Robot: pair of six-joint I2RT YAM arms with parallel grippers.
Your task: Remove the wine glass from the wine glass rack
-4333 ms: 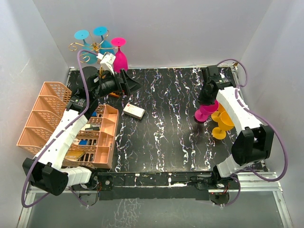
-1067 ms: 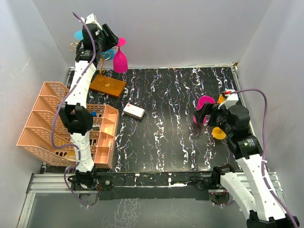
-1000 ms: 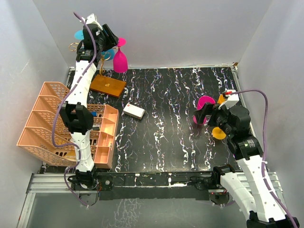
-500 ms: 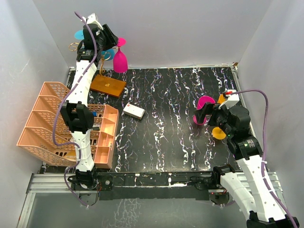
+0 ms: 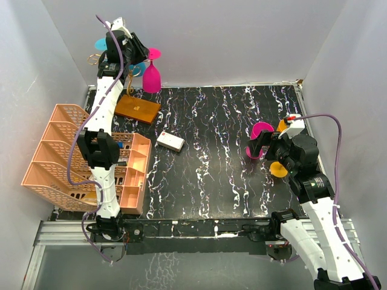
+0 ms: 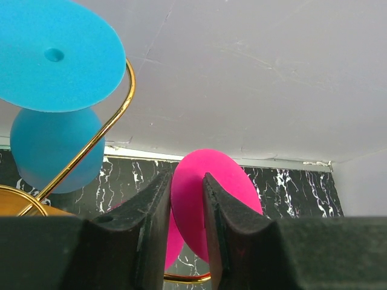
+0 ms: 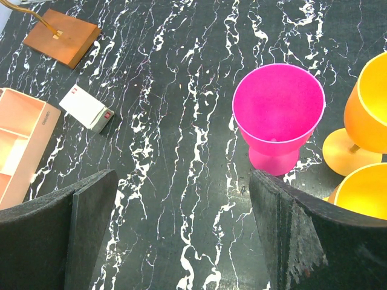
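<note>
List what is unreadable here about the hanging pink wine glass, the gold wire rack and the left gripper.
- Left wrist view: fingers of the left gripper cover the stem of the hanging pink plastic wine glass, so contact is unclear.
- Top view: the left arm covers the top of the thin gold wire rack; the grip is too small to read.
- Right wrist view: both orange plastic goblets are cut off by the right edge.

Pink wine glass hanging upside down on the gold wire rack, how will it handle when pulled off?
Probably light and stiff: the pink wine glass looks like opaque moulded plastic. Its smooth surface may slip in the left claw. Hanging by its foot from the thin gold wire rack, it may snag unless slid outward.
</note>
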